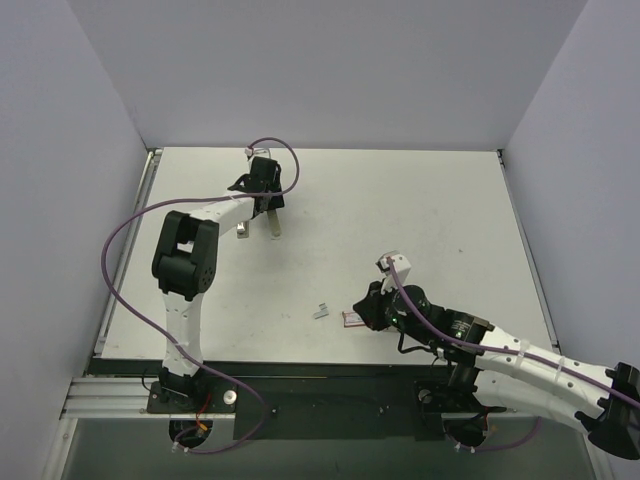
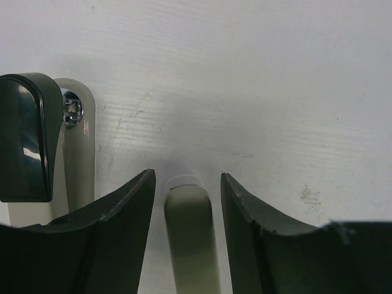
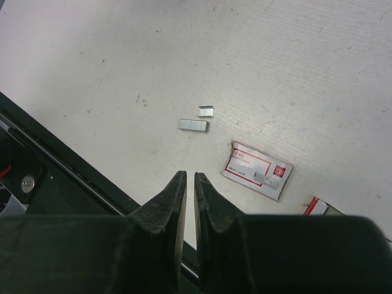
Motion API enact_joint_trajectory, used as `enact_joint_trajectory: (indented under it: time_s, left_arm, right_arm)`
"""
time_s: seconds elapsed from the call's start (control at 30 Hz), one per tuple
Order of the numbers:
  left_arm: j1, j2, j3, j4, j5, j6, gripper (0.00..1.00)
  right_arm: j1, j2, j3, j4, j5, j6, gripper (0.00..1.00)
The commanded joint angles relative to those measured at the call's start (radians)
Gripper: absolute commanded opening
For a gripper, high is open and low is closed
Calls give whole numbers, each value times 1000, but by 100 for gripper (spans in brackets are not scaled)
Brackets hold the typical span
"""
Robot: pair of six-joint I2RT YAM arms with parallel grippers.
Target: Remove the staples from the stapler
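Where the worktop (image 1: 400, 200) reaches toward its far left corner, the stapler (image 2: 79, 165) is found, shown as a slim silvery-beige body with a glossy black end and a chrome rivet, just beside an olive-grey rounded bar (image 2: 190, 239). That bar is straddled by the left pincer (image 2: 187, 174), whose jaws are held wide, with a gap seen on each side. Near the front edge, the right pincer (image 3: 185, 177) is closed to a thin slit on nothing, and 2 staple strips (image 3: 193, 125) and a red-and-white box (image 3: 257, 170) are seen just beyond it.
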Motion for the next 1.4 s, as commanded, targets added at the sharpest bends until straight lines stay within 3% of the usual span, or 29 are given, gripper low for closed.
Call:
enact_joint_trajectory:
  time_s: [0.0,0.17,0.3,0.57,0.67,0.87,1.2,1.37]
  left_arm:
    - [-2,-74,-7,5,-15,0,61]
    - [-31,-217,-44,-34,-15,14,62]
    - [-60,-371,-183,-29,-1,-6,63]
    - [-202,-619,-343,-109,92,-23,62]
    - [-239,-688,-367,-153,188,-40,62]
    - [-304,-916,-455,-216,226,-60,62]
    - [-324,-1183,-657,-253,321,-114,62]
    - [-325,-1243,-653,-320,326,-83,62]
  right_arm:
    - [6,-33,7,-30,15,28,9]
    - [6,-60,46,-133,43,24,21]
    - [4,-75,67,-216,89,38,34]
    - [-7,-115,87,-434,204,100,49]
    - [-20,-142,89,-518,225,128,52]
    - [-62,-185,85,-619,258,171,57]
    - [-82,-239,138,-796,321,251,62]
    - [-94,-172,150,-833,305,285,64]
